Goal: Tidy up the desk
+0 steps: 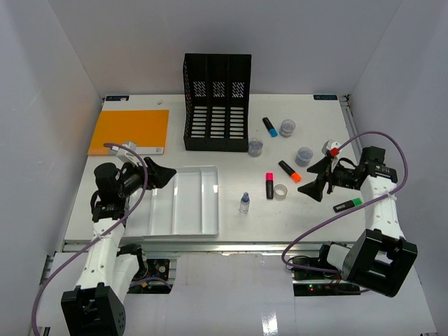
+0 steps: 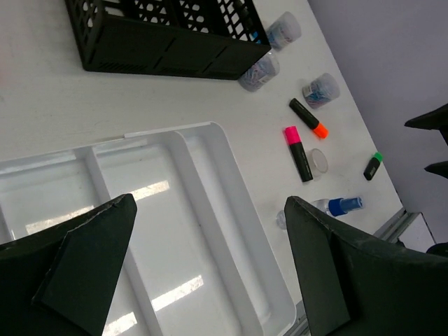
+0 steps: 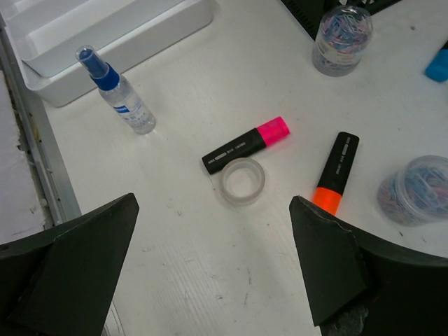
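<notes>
The desk (image 1: 308,217) is a wide white tabletop. My left gripper (image 1: 162,175) is open and empty, hovering over the white compartmented tray (image 1: 185,201), which fills the lower left of the left wrist view (image 2: 231,210). My right gripper (image 1: 316,178) is open and empty above bare desk, just short of a clear tape ring (image 3: 243,180) and a pink highlighter (image 3: 245,145). An orange highlighter (image 3: 336,171) lies right of them. A small spray bottle (image 1: 244,203) stands beside the tray. A green highlighter (image 1: 348,204) lies near the right arm.
A black file organizer (image 1: 217,101) stands at the back centre. An orange notebook (image 1: 129,131) lies at the back left. Three jars of clips (image 1: 287,128) and a blue highlighter (image 1: 269,127) sit right of the organizer. Metal rails edge the desk.
</notes>
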Motion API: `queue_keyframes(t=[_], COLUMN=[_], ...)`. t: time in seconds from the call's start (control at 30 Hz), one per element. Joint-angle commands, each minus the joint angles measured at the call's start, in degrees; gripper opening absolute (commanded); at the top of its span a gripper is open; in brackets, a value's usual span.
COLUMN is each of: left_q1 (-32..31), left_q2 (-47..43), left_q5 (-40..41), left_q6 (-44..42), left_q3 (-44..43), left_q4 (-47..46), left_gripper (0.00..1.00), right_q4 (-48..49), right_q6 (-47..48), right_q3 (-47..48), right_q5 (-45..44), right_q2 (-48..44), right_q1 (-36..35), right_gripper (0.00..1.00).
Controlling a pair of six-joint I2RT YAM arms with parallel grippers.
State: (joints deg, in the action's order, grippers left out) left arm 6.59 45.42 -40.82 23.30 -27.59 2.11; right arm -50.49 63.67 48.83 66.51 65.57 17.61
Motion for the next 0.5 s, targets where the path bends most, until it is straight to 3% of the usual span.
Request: queue_keyframes(t=[0.0,0.23,0.47], left_q1=[0.0,0.0,-0.6], left_q2=[-1.5,-1.5,-1.3], left_q5=[-7.3,-8.2,-8.6], left_q6=[1.8,2.3,2.4], left_q3=[-1.1,-1.0,-0.9], left_q4=[-5.6,-6.0,-6.3], left_gripper=[0.98,0.98,0.98], right_q4=[-2.1,6.0,7.4], right_q6=[-4.1,-13.2,-18.1], right_q3=[3.9,1.4,0.9], right_q5=[-8.5,-19.8,-28.2], right_q2=[0.6,-1.0,-0.5], right_q1=[0.1,0.1,0.1], right_gripper=[0.96,0.96,0.96])
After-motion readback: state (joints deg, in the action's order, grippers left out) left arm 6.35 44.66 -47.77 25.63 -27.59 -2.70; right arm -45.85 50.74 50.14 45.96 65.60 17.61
